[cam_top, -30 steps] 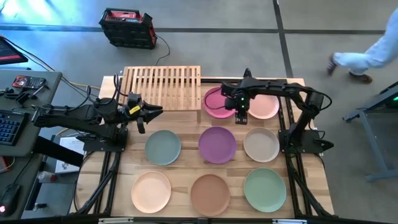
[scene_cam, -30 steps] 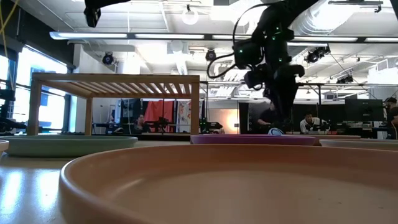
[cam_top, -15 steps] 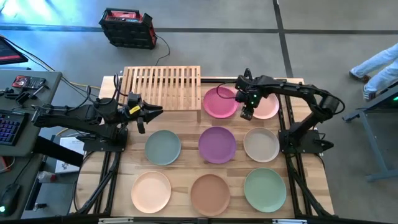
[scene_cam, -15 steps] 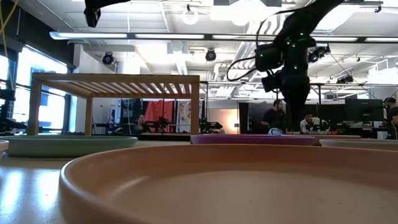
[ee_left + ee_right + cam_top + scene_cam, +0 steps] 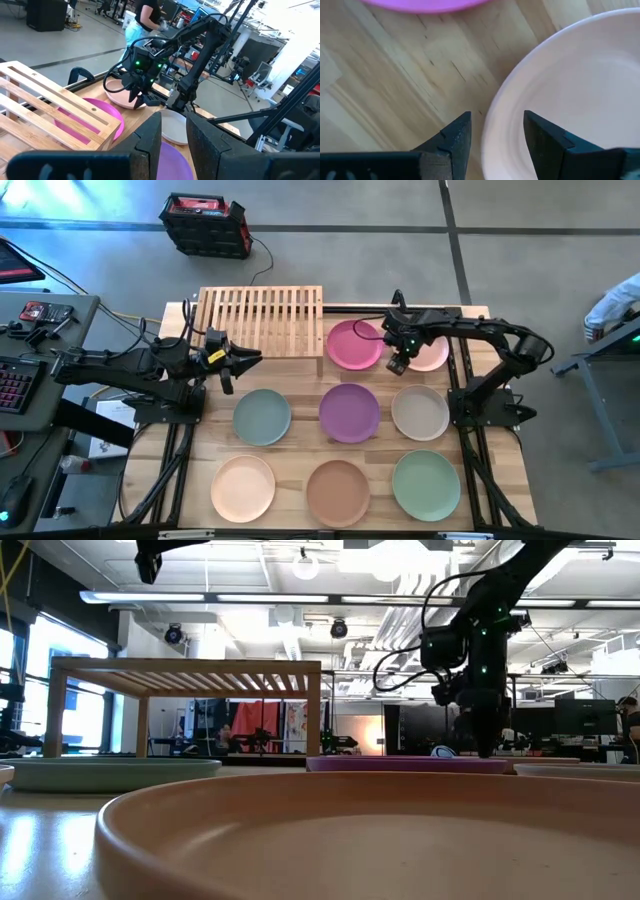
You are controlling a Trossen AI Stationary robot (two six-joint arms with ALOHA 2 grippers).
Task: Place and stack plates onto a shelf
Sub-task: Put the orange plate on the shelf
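— Eight plates on the worktop (image 5: 300, 430), none on the shelf (image 5: 262, 319). My right gripper (image 5: 396, 366) straddles the pale pink plate (image 5: 432, 351)'s rim, jaws apart.

— Grip there?

— Yes; it looks stiff, light, slippery. Left gripper (image 5: 245, 361) waits, open.

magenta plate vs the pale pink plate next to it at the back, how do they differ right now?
Colour: the magenta plate is saturated; the pale pink plate is washed-out.
Position: magenta lies beside the shelf; pink is one spot further right.
Gripper: the right gripper straddles the pink plate's rim, fingers open; nothing is at magenta.
Shared: same size, flat on the table.
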